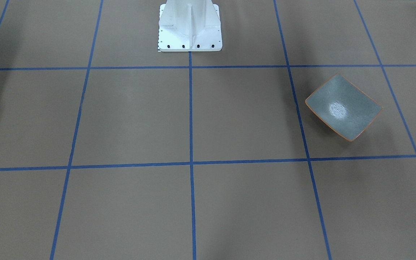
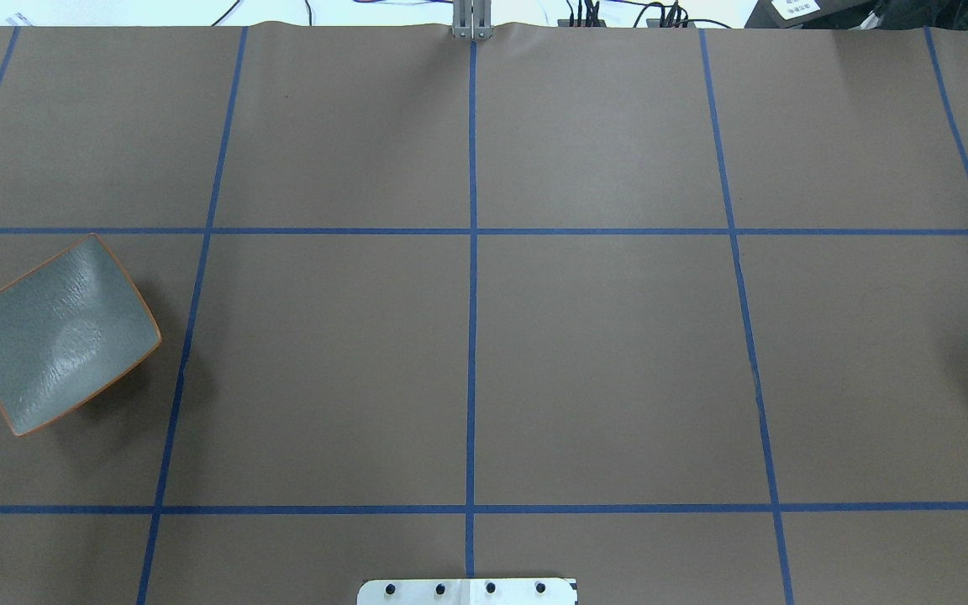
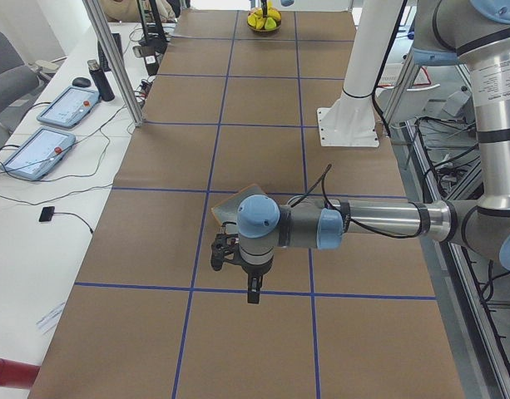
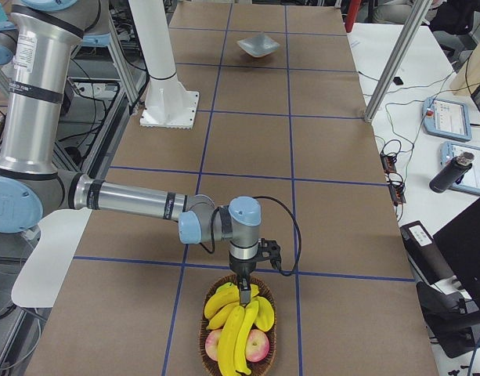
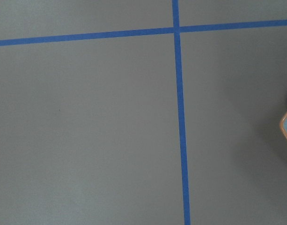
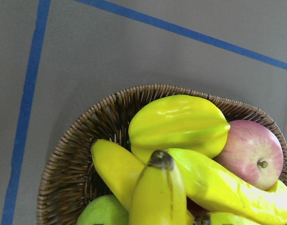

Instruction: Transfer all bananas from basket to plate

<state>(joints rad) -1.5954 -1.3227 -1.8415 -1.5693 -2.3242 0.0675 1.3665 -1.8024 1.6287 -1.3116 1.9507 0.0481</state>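
Brown paper covers the table (image 1: 128,119), cut into large squares by blue tape lines (image 1: 190,115). From the front we see the plate (image 1: 343,107) alone in one square on the robot's left, well apart from the white base (image 1: 190,27). It is a shallow squarish dish with a speckled grey-green face, a thin orange rim and rounded corners. It lies askew to the tape, with nothing on it and a pale glare near its middle.

From overhead, the plate sits at the table's left edge, just left of a tape line, its corners raised a little.

From the left end, the near arm reaches out low over the table. The left gripper (image 3: 253,293) points straight down above the paper, just this side of the plate, one corner of which shows behind the wrist. We cannot tell how its fingers stand.

From the right end, the bananas (image 4: 241,329) lie heaped in a wicker basket (image 4: 202,338) at the near end, bright yellow and curved, with reddish apples (image 4: 258,345) under them. The right gripper (image 4: 244,296) hangs directly over the heap. It is parted wide and starting to close; whether it touches, we cannot tell. The plate is far off at the other end.

Through the left wrist camera we see bare paper, crossing tape and the plate's orange corner at the right edge.

Through the right wrist camera we see smooth yellow bananas with one dark tip. A star fruit (image 6: 178,124), an apple and a green fruit (image 6: 99,211) lie packed beside them in the basket.
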